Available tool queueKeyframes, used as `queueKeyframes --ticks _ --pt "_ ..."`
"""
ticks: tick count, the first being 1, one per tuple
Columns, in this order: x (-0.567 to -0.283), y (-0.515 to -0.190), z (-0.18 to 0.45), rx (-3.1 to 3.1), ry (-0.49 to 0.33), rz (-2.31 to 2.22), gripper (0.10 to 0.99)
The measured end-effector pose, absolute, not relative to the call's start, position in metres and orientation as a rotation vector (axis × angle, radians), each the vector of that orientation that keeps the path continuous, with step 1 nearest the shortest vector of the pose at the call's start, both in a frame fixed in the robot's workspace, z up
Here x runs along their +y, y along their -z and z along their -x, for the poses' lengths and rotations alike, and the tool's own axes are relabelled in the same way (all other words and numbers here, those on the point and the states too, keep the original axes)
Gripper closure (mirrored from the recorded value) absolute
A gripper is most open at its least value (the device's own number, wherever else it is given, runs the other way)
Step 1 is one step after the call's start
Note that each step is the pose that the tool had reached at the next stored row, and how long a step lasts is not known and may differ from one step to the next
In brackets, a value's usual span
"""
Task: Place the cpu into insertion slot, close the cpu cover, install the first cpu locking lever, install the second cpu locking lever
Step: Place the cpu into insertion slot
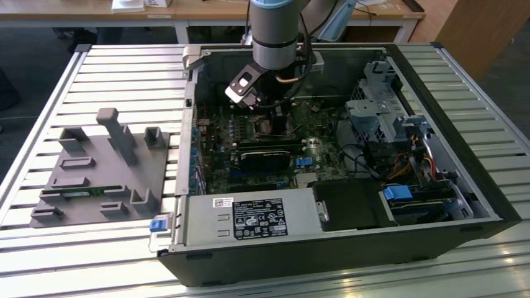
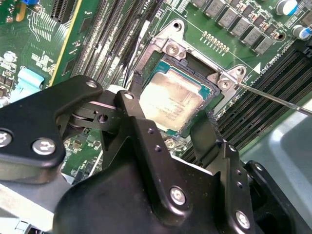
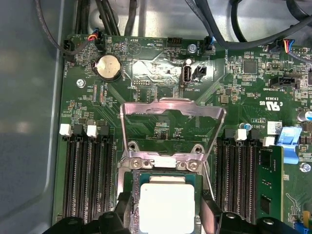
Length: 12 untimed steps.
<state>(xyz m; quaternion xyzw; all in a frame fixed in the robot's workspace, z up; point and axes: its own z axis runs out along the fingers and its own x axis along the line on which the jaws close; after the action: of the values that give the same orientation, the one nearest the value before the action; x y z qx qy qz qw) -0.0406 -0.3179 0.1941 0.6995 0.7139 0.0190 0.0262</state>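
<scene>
Gripper (image 2: 166, 117) fingers (image 2: 127, 105) were spread, one on each side of the cpu (image 2: 171, 97). In the first wrist view a thin strip of socket showed between each finger and the chip, so nothing was being pinched. The cpu lay flat and square in the insertion slot (image 3: 165, 174) on the green motherboard (image 3: 161, 73). In the exterior view the arm (image 1: 273, 31) reached down into the open computer case (image 1: 488, 205). The cpu cover (image 3: 173, 105) stood tilted up on its hinge, well off the chip, and a thin locking lever (image 2: 273, 99) stuck out to one side, unlatched. By my reading the first step was at its end (chip seated, as far as could be seen), with the cover and both levers not yet done. Closing the cover would call for the fingers to come away straight, without nudging the chip, and then a push on the frame's raised edge.
</scene>
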Motion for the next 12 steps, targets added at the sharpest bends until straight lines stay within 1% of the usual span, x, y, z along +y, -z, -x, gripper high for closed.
queueKeyframes --ticks 12 --pt "-0.3137 -0.1924 0.0405 2.207 -0.06 -2.162 0.42"
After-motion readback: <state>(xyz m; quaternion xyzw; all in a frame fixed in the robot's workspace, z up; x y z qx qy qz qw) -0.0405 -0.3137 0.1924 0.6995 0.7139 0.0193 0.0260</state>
